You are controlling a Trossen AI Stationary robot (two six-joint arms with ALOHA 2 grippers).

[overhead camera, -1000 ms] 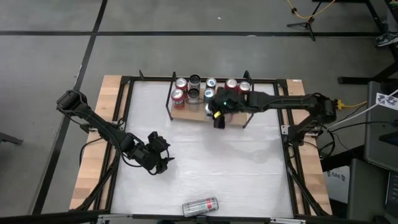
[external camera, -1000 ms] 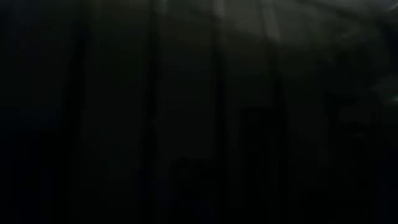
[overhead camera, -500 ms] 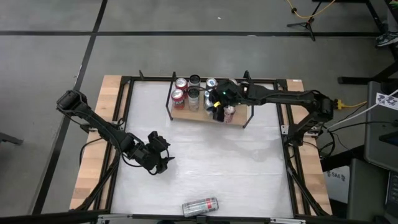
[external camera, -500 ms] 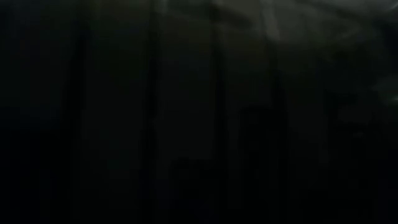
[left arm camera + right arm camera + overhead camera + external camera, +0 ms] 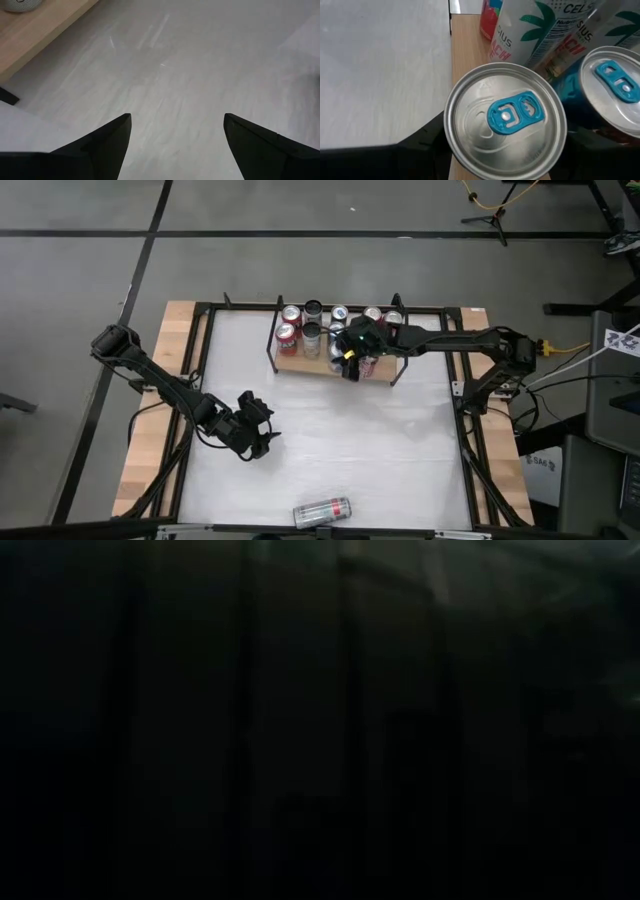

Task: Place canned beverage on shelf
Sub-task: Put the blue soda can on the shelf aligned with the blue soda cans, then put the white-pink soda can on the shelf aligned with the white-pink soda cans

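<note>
The shelf [image 5: 296,366], a light wooden board with black rod brackets, stands at the table's far middle and carries several upright cans [image 5: 300,323]. My right gripper [image 5: 350,364] is over the shelf's near middle, shut on a silver can with a blue tab [image 5: 505,122]. That can is upright beside a second blue-tab can [image 5: 615,85] and white cans [image 5: 525,30]. My left gripper [image 5: 262,442] hovers open over the table's left middle, with only bare tabletop between its fingers [image 5: 177,135]. The low view is dark. My right gripper has the blue-tab can between its two fingers, one dark finger [image 5: 422,145] on the can's side toward the open table and the other on the opposite side. The can's wide top [image 5: 470,100] hides the contact. The can stands upright; whether its base touches the shelf, I cannot tell.
Another can [image 5: 322,511] lies on its side near the table's near edge. Wooden strips [image 5: 150,420] and a black frame run along the table's sides. The white tabletop [image 5: 350,440] stretches between the shelf and the lying can.
My right gripper has shifted the blue-tab can a little over the shelf's near middle. It has sunk a little and rolled slightly, and it has stayed shut on the can.
</note>
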